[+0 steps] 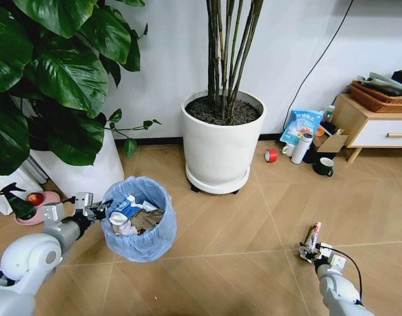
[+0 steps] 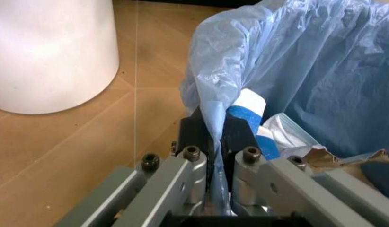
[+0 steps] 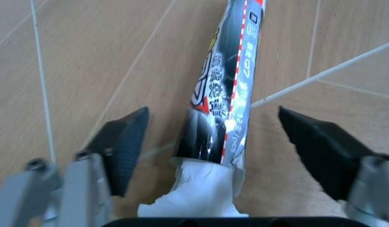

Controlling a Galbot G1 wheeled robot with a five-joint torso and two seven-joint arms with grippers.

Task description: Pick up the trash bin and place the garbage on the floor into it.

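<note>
open floor (image 1: 240,230) btwn trash bin (image 1: 140,227) & tube (image 1: 312,237); white plant pot (image 1: 222,141) blocks behind.

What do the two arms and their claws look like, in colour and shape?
Both arms have smooth, rounded white shells that end in silver-grey metal wrists. The left claw has black fingers on grey metal links fastened with dark hex bolts. The right claw has wedge-shaped black fingers with a ribbed texture, also on grey links. A thin black cable loops beside the right wrist.
</note>
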